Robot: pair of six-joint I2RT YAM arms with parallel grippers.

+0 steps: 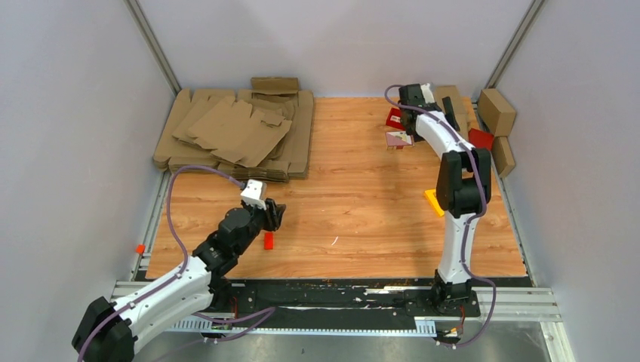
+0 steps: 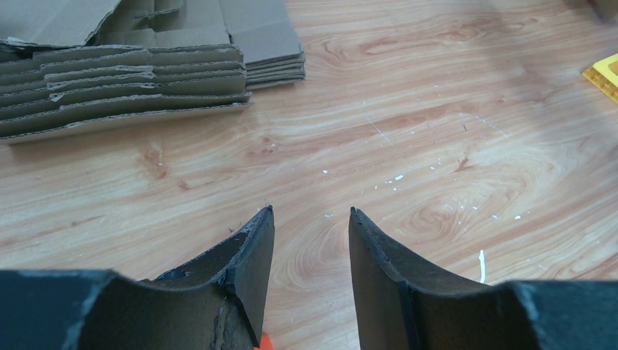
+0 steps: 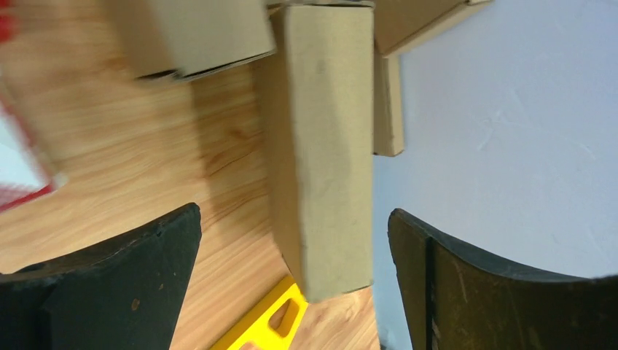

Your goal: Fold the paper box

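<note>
Light is bright, even and diffuse, falling from above (no hard glare anywhere). In the top view the table [image 1: 362, 188] is sharp, with only faint, soft shadows by the arms. In the left wrist view the wood is crisp, while the left gripper [image 2: 311, 226] reads near-black and slightly soft, and the upper right corner blurs. The right wrist view is smeared at its upper left. There the carton [image 3: 324, 160] throws a soft shadow leftward and the wall [image 3: 510, 131] looks washed pale.
</note>
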